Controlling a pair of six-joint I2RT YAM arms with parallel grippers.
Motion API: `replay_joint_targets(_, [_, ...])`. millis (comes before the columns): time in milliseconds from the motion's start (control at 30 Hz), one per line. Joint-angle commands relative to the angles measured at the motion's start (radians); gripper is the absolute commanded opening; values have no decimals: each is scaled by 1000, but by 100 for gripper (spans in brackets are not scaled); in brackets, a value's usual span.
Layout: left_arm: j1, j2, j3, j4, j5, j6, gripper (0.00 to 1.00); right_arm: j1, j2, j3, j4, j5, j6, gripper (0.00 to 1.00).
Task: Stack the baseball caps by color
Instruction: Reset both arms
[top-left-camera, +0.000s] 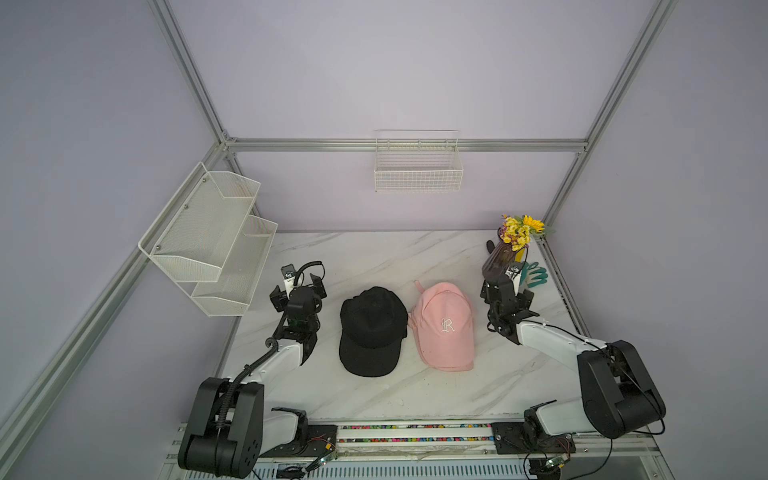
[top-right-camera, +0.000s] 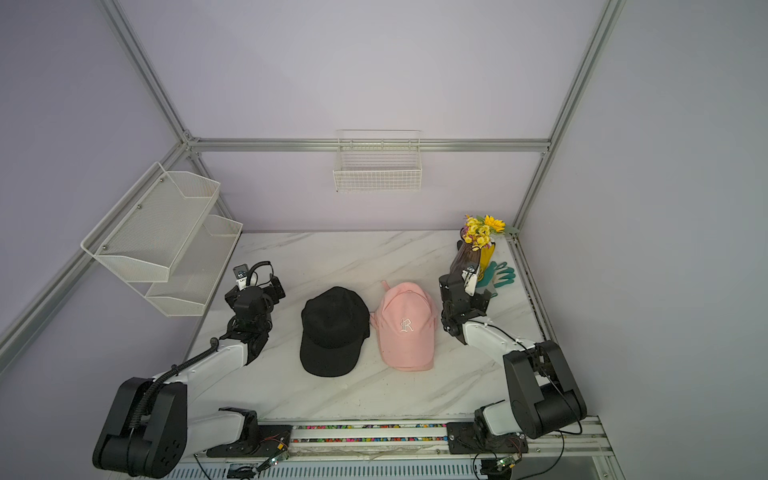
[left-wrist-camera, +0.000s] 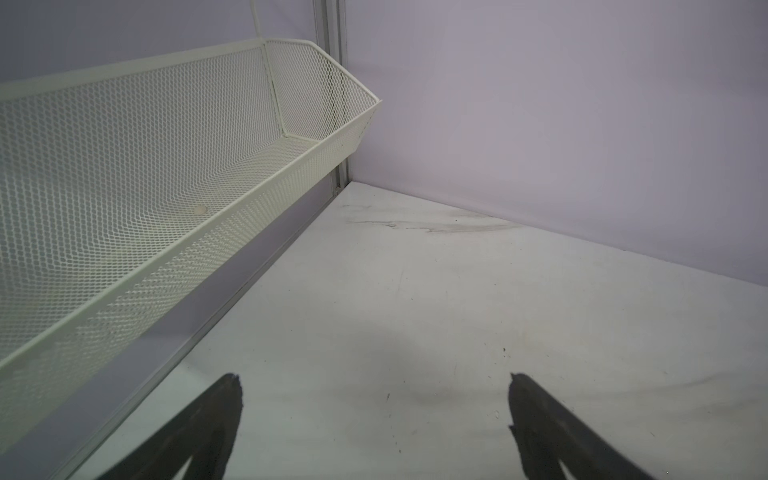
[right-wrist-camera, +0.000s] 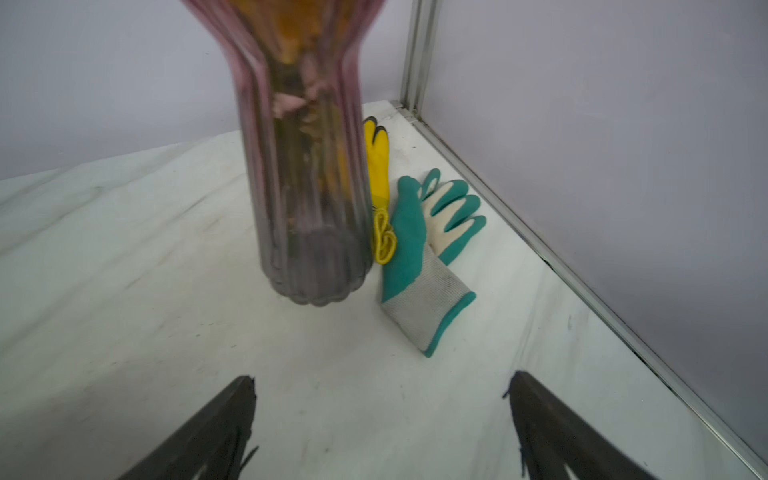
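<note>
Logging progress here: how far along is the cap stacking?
Done, apparently: a black pile and a pink pile sit side by side on the table, no loose caps visible. In hand: nothing; the left gripper and right gripper are open and empty. Left: nothing evident, though each pile's count is hidden.

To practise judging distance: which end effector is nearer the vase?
Right. The right end effector faces the vase close ahead; the left end effector sits beyond the pink cap and black cap, beside the mesh shelf.
</note>
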Motion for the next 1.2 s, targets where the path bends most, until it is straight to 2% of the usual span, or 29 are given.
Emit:
replay_joint_targets(0, [5,55,-40,213,1,147,100,-69,70,-61,274,-34,-51,97])
replay_joint_targets(67, [10,94,-44,267,19,182,100,-104,133,-91,404,-92,-65,97])
replay_joint_targets(133, [17,101,-29,255,54,200,100,-134,218,-143,636,-193,-136,97])
replay_joint_targets(200, [33,100,-35,277,108,203,100,-167,287,-132,686,-325,-170,97])
replay_joint_targets(233, [36,93,-43,284,113,201,100,-169,283,-122,642,-420,-171,97])
replay_joint_targets(267, [37,84,-52,282,115,193,100,-171,303,-144,706,-473,-202,97])
replay_joint_targets(300, [39,68,-65,274,123,181,100,-171,349,-195,877,-495,-237,97])
replay_joint_targets(433, [40,17,-107,193,142,136,100,-191,337,-216,882,-490,-200,97])
replay_joint_targets(500, [44,30,-133,214,146,124,100,-190,321,-183,793,-456,-192,98])
replay_joint_targets(600, [61,106,-176,366,192,128,100,-191,327,-192,821,-461,-196,97])
replay_joint_targets(733, [120,324,-190,610,286,127,100,-190,326,-190,819,-459,-198,97])
replay_joint_targets(833, [124,254,-150,419,334,110,100,-190,328,-192,822,-460,-196,97])
replay_joint_targets(933, [128,298,-114,419,330,119,100,-190,326,-189,819,-458,-197,97])
replay_joint_targets(1033, [127,283,-97,360,328,113,100,-189,326,-190,819,-458,-198,97])
replay_joint_targets(1167, [127,285,-108,388,332,117,100,-189,328,-190,819,-458,-197,97])
